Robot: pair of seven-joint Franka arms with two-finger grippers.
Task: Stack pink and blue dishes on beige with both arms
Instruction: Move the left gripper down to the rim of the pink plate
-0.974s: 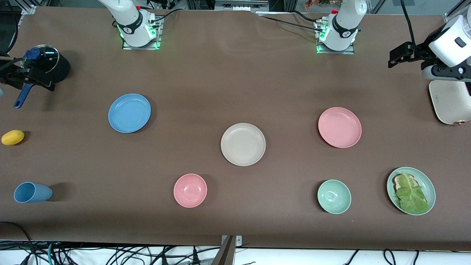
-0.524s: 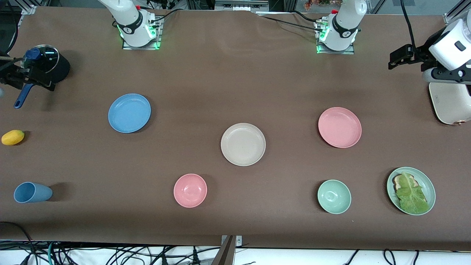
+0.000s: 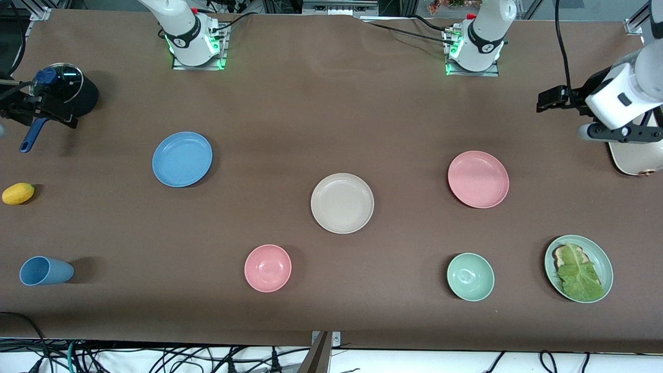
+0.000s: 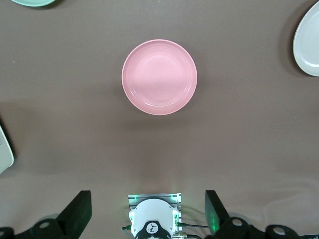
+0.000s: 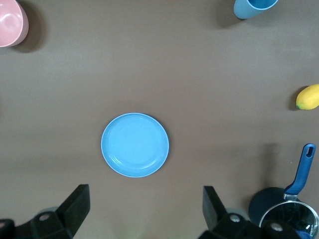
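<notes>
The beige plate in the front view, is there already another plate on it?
No. The beige plate is bare, while the pink plate and the blue plate lie apart from it on the table.

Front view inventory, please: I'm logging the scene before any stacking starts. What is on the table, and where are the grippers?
Beige plate: 1, beige, mid-table.
Pink plate: 1, pink, toward the left arm's end.
Blue plate: 1, blue, toward the right arm's end.
Pink bowl: 1, pink, nearer the camera than the beige plate.
Green bowl: 1, pale green, beside the lettuce plate.
Lettuce plate: 1, pale green, holds lettuce.
Blue cup: 1, lying on its side.
Lemon: 1, yellow.
Pot: 1, black, glass lid.
White appliance: 1, table edge.
Left gripper: open, high above the table.
Right gripper: open, high above the table.
</notes>
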